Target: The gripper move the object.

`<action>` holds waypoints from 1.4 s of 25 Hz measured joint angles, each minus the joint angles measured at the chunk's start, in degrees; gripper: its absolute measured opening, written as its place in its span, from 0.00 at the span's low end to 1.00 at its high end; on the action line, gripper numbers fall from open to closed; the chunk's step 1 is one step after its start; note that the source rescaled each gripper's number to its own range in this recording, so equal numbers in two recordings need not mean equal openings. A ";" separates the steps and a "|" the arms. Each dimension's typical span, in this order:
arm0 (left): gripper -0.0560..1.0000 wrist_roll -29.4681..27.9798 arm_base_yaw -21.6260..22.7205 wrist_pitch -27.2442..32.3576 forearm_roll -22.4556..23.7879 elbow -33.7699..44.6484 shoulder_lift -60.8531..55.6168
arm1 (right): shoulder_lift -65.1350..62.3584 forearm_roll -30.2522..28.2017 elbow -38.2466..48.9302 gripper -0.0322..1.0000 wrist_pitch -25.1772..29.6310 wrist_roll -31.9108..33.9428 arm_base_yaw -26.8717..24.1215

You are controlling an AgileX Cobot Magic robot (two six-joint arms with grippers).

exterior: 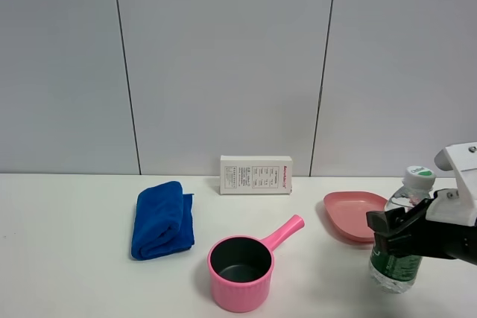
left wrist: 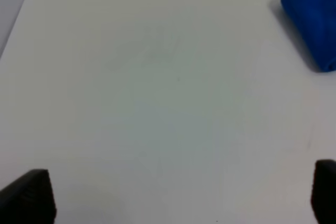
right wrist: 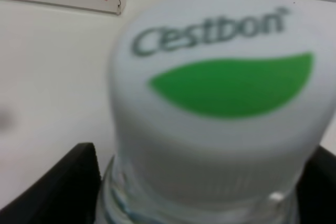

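The clear water bottle with a white cap and dark green label stands upright at the table's front right, just in front of the pink plate. My right gripper, a black claw under a white bracket, is closed around the bottle's upper body. In the right wrist view the bottle's cap fills the picture, and the right gripper has a black finger pressed against each side below it. My left gripper is open and empty over bare table. It does not show in the exterior high view.
A pink pot with a handle stands at front centre. A folded blue towel lies to its left and also shows in the left wrist view. A white box stands against the back wall. A pink plate lies behind the bottle.
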 joint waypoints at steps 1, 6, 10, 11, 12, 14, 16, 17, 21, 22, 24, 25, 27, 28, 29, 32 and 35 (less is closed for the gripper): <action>1.00 0.00 0.00 0.00 0.00 0.00 0.00 | 0.00 -0.04 0.00 0.27 0.00 0.18 0.00; 1.00 0.00 0.00 0.00 0.00 0.00 0.00 | -0.12 -0.24 0.00 0.53 0.18 0.79 0.00; 1.00 0.00 0.00 0.00 0.00 0.00 0.00 | -1.83 -0.24 1.78 0.62 1.24 1.84 0.00; 1.00 0.00 0.00 0.00 0.00 0.00 0.00 | -2.62 -0.24 2.33 0.62 1.72 1.84 0.00; 1.00 0.00 0.00 0.00 0.00 0.00 0.00 | -3.36 -0.24 2.71 0.63 2.15 1.84 0.00; 1.00 0.00 0.00 0.00 0.00 0.00 0.00 | -5.28 -0.24 3.28 0.63 3.40 1.84 0.00; 1.00 0.00 0.00 0.00 0.00 0.00 0.00 | -7.10 -0.24 3.38 0.63 5.31 1.84 0.00; 1.00 0.00 0.00 0.00 0.00 0.00 0.00 | -8.01 -0.24 3.38 0.63 6.26 1.84 0.00; 1.00 0.00 0.00 0.00 0.00 0.00 0.00 | -11.85 0.66 3.45 0.63 9.36 1.86 0.00; 1.00 0.00 0.00 0.00 0.00 0.00 0.00 | -12.80 0.66 3.45 0.64 10.25 1.86 0.00; 1.00 0.00 0.00 0.00 0.00 0.00 0.00 | -14.51 0.67 3.45 0.63 12.64 1.86 0.00; 1.00 0.00 0.00 0.00 0.00 0.00 0.00 | -15.42 0.67 3.48 0.63 14.29 1.86 0.00; 1.00 0.00 0.00 0.00 0.00 0.00 0.00 | -17.03 0.67 3.52 0.63 17.50 1.86 0.00; 1.00 0.00 0.00 0.00 0.00 0.00 0.00 | -17.86 0.67 3.52 0.63 18.97 1.86 0.00; 1.00 0.00 0.00 0.00 0.00 0.00 0.00 | -18.69 0.67 3.52 0.63 20.14 1.91 0.00; 1.00 0.00 0.00 0.00 0.00 0.00 0.00 | -21.44 0.67 3.59 0.63 21.87 1.91 0.00; 1.00 0.00 0.00 0.00 0.00 0.00 0.00 | -25.23 0.67 3.61 0.63 24.03 1.91 0.00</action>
